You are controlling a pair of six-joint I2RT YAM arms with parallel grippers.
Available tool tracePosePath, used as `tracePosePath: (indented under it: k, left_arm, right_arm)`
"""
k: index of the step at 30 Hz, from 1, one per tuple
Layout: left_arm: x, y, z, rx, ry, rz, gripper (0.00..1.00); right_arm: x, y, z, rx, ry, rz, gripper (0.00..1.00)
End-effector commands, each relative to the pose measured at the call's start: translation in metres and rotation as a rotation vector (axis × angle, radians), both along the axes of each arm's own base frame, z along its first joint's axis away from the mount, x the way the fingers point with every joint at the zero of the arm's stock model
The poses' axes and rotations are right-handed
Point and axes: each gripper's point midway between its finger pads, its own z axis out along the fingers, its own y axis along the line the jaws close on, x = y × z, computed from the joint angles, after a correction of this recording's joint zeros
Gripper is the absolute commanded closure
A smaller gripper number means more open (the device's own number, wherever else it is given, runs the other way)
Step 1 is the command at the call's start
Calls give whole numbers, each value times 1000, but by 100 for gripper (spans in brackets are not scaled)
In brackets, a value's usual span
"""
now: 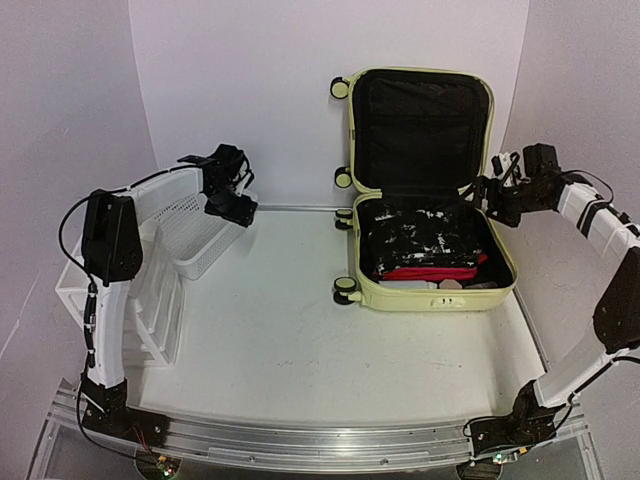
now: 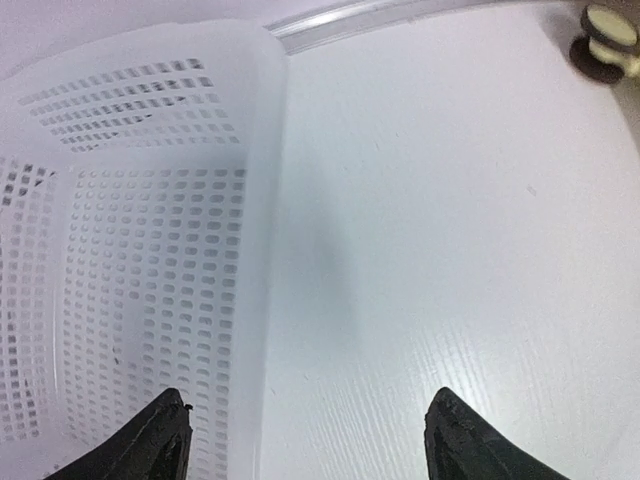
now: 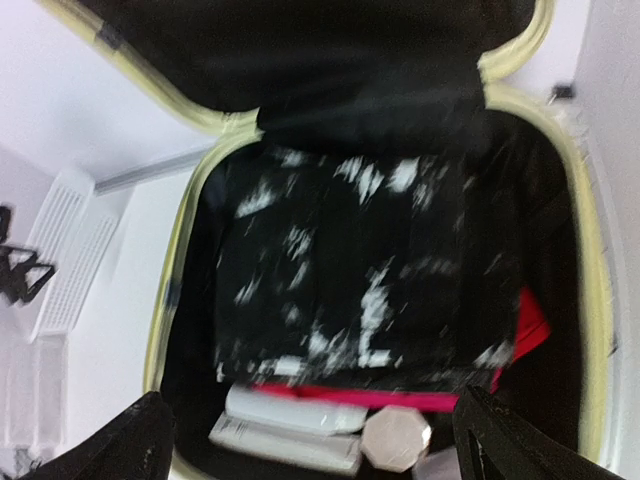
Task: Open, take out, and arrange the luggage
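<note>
Luggage [image 1: 440, 298] lying open at the table's [image 1: 290, 350] far right, lid standing upright.
Left gripper [image 1: 232, 208] is hovering over the mesh basket's [image 1: 190, 240] right rim, fingers apart, gripping nothing. Right gripper [image 1: 497, 200] is hanging beside the case's right edge, fingers apart, empty. Black-and-white cloth [image 1: 415, 235] is filling the shell, with red fabric [image 1: 430, 272] along its near edge. A broad stretch of tabletop is separating basket and case.

The right wrist view blurs the luggage [image 3: 320, 50] and its black-and-white bundle [image 3: 360, 270].
</note>
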Motion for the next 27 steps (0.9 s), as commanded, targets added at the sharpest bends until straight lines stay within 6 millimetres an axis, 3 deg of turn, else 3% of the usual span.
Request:
tracePosePath:
  k: [1, 7, 13, 20, 27]
  left_arm:
    - [7, -14, -17, 91, 19, -135, 25]
    - [2, -24, -45, 127, 63, -282, 46]
    - [-13, -30, -49, 110, 86, -368, 59]
    - [-70, -52, -42, 70, 106, -588, 74]
    - [-150, -80, -26, 21, 27, -885, 77]
  right_arm:
    - [-42, 21, -15, 82, 116, 100, 2]
    - [-71, 15, -16, 27, 118, 97, 2]
    - [-81, 16, -14, 29, 121, 98, 2]
    - [-82, 16, -21, 34, 143, 93, 2]
    - [-72, -2, -42, 28, 235, -62, 2]
